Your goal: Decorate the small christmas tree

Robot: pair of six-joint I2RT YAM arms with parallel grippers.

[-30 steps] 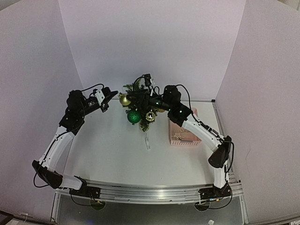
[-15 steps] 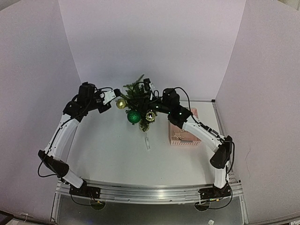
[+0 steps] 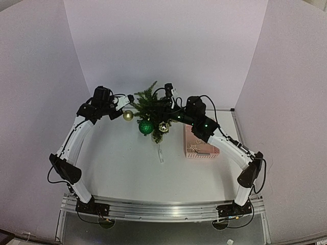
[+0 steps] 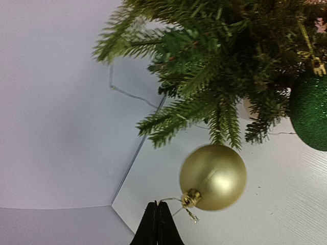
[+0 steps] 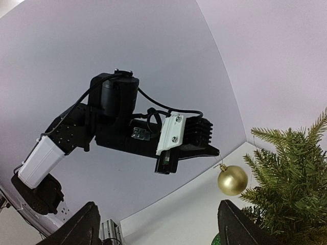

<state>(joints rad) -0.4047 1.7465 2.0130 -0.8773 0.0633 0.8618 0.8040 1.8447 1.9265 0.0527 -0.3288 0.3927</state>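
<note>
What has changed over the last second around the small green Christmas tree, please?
The left gripper, shut on the matte gold bauble's thread, moved in closer to the small dark green christmas tree; the bauble drifted left. The open right gripper drew back rightwards. Tree, glittery green bauble and pink basket stayed put.

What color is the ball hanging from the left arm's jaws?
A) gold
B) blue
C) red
A: the gold ball dangles by its thread under the shut jaws of the left arm, beside the small christmas tree.
</note>
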